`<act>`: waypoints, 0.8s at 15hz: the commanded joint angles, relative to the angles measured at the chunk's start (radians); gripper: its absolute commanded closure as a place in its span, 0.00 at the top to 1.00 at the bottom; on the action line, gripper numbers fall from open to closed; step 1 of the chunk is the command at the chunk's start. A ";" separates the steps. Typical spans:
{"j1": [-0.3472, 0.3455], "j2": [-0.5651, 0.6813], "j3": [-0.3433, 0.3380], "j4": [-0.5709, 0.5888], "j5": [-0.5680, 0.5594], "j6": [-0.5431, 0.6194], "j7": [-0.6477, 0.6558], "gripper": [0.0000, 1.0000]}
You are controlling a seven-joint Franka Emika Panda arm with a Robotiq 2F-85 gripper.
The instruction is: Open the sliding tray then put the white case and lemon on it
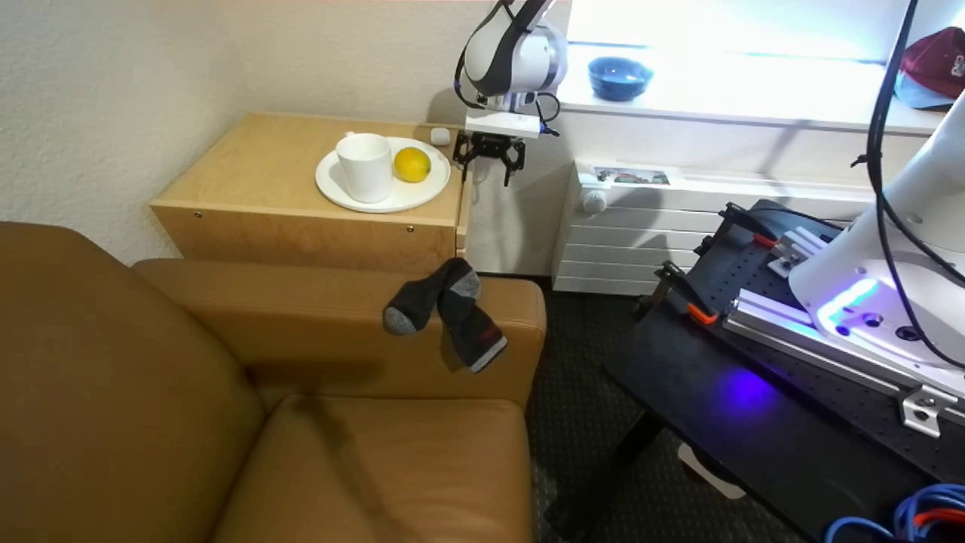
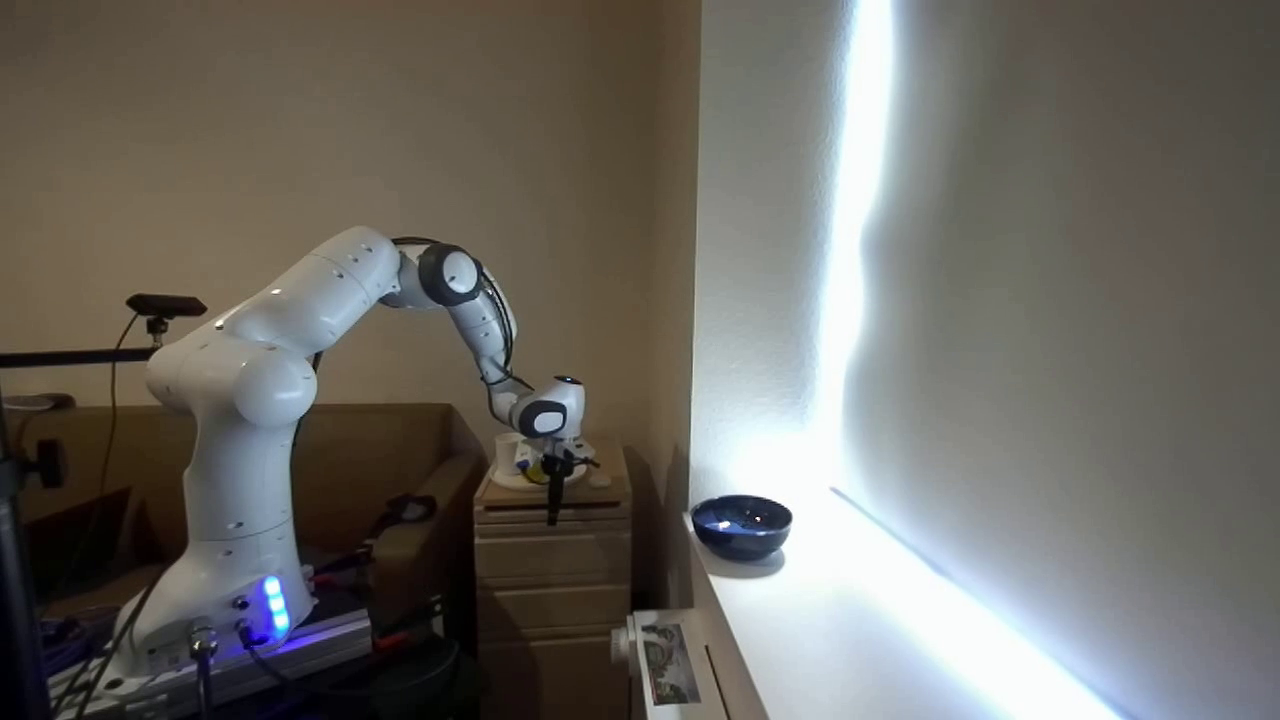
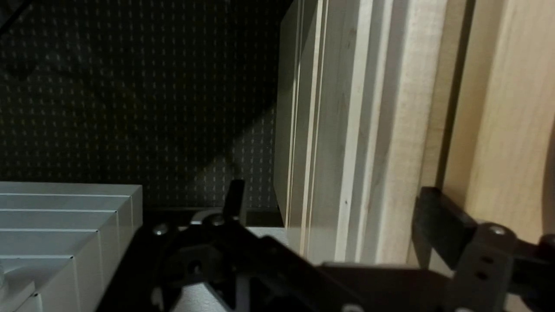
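Your pincer (image 1: 486, 175) points down at the right end of the light wooden desk (image 1: 256, 170), its two sides spread well apart. Wrist view: one of your fingers (image 3: 433, 221) covers part of the dark slit (image 3: 453, 108) beside the pale edge of the sliding tray (image 3: 412, 117); can't tell if it touches. Your opposite finger is farther left, over the dark floor (image 3: 173, 86). The tray sits essentially shut.

White case (image 1: 440, 136): on the desk top, far right corner, just left of your pincer, just beside the round white plate (image 1: 417, 197). Lemon (image 1: 412, 164): on that plate, right of the upright white mug (image 1: 367, 172).

Near side: dark socks (image 1: 458, 305) draped over the arm of the brown sofa (image 1: 377, 460). Far right: blue bowl (image 1: 620, 79) on the windowsill (image 1: 709, 94), white radiator (image 1: 633, 253) lower down, maroon cap (image 1: 935, 64) farther right, partly out of view.
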 commanded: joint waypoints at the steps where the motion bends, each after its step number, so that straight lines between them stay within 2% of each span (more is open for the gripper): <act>1: -0.009 0.001 0.009 0.002 -0.014 0.000 0.009 1.00; 3: 0.006 0.036 -0.015 0.050 -0.039 -0.060 0.039 1.00; 6: 0.005 0.084 -0.008 0.099 -0.051 -0.095 0.058 1.00; 12: 0.005 0.116 -0.015 0.138 -0.052 -0.154 0.105 1.00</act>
